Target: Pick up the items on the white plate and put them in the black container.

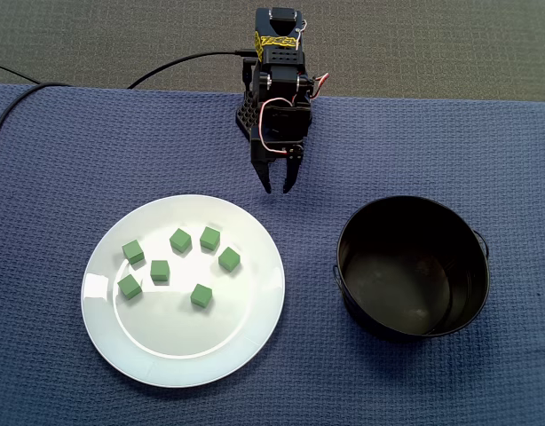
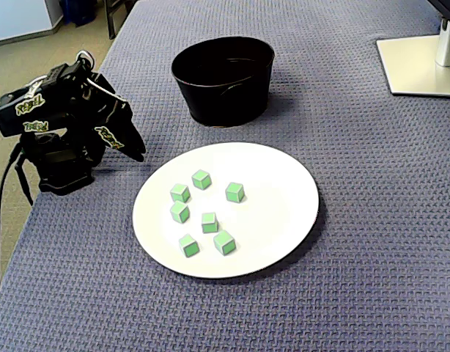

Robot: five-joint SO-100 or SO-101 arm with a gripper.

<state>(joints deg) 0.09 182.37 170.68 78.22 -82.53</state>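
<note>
Several small green cubes (image 1: 181,240) lie spread over the white plate (image 1: 166,355) at the lower left of a fixed view; another fixed view shows the same cubes (image 2: 209,222) on the plate (image 2: 276,220) in the middle. The black container (image 1: 472,293) stands right of the plate with nothing inside, and it appears behind the plate as a round black container (image 2: 223,88). My gripper (image 1: 277,188) hangs folded near the arm's base, just beyond the plate's far rim, its tips slightly apart and holding nothing. The gripper (image 2: 137,154) points down at the cloth left of the plate.
A blue woven cloth (image 1: 450,142) covers the table. The arm's base (image 2: 60,172) sits at the table edge, with a black cable (image 1: 184,60) running off it. A white monitor foot (image 2: 419,66) stands at the far right corner.
</note>
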